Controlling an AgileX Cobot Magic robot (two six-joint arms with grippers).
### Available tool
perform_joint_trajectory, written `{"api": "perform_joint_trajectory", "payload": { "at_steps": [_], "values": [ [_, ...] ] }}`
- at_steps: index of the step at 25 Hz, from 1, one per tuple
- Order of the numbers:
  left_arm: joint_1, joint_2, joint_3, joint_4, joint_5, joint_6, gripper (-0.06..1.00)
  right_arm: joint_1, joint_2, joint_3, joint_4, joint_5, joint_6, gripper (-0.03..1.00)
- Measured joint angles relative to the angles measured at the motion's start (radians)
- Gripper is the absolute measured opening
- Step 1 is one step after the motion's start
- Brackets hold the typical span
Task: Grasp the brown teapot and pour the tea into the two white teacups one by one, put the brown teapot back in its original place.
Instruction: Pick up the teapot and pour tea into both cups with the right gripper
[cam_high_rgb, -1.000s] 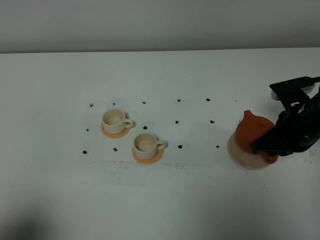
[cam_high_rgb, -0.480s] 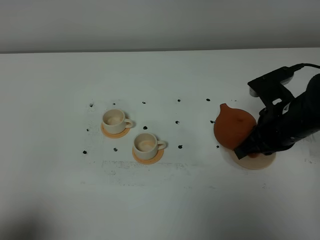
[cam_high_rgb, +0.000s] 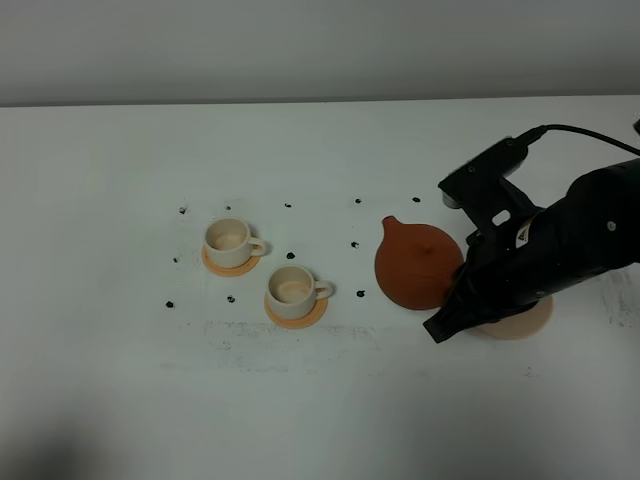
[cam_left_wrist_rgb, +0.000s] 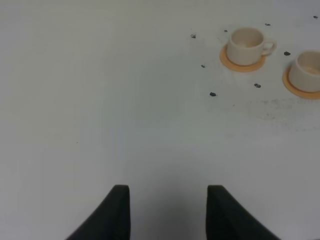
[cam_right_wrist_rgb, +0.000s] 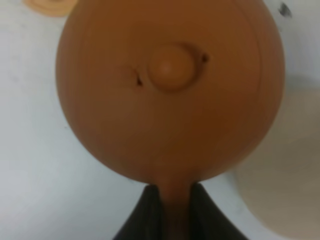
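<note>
**Right arm grips the clay teapot, held off its disc, toward the cups**

In the high view the black right arm comes in from 3 o'clock and bends low over the white table (cam_high_rgb: 320, 400), its forearm slanting toward 7 o'clock. The right gripper (cam_high_rgb: 458, 288) is clamped on the handle of the round, squat, reddish-brown clay teapot (cam_high_rgb: 415, 262). The teapot is off the round, flat, pale beige disc (cam_high_rgb: 522, 322), at the disc's 10 o'clock, with its short spout aimed at 11 o'clock. Two small cream-white handled cups, the far teacup (cam_high_rgb: 228, 240) and the near teacup (cam_high_rgb: 291, 289), stand well apart from the teapot at its 9 o'clock. Each sits on a small orange coaster (cam_high_rgb: 297, 318), with small black dots on the table around them.

The right wrist view shows what the arm covers from above. Two dark fingers (cam_right_wrist_rgb: 147, 215) pinch the narrow handle, the knobbed lid (cam_right_wrist_rgb: 171, 67) sits on the pot, and the disc's edge lies just beside the body. Only the left wrist view shows the left gripper (cam_left_wrist_rgb: 169, 205). Its two dark fingers stand apart with nothing between them, over bare table, well off from the cups.

From above, the arm hides the handle and much of the disc. Whether the teapot touches the table cannot be told. The right wrist picture is soft and blurred.
</note>
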Motion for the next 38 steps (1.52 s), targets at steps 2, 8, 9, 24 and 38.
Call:
{"api": "perform_joint_trajectory", "payload": {
  "at_steps": [2,8,9,24,38],
  "values": [
    [0.0,0.0,0.0,0.0,0.0,0.0,0.37,0.02,0.0,0.0,-0.005,-0.013,-0.001,0.09],
    [0.0,0.0,0.0,0.0,0.0,0.0,0.37,0.074,0.0,0.0,-0.026,-0.063,-0.002,0.09],
    [0.0,0.0,0.0,0.0,0.0,0.0,0.37,0.076,0.0,0.0,-0.026,-0.075,-0.002,0.09],
    [0.0,0.0,0.0,0.0,0.0,0.0,0.37,0.107,0.125,-0.044,-0.21,-0.163,-0.002,0.09],
    [0.0,0.0,0.0,0.0,0.0,0.0,0.37,0.145,0.213,-0.098,-0.421,-0.16,-0.01,0.09]
  ]
}}
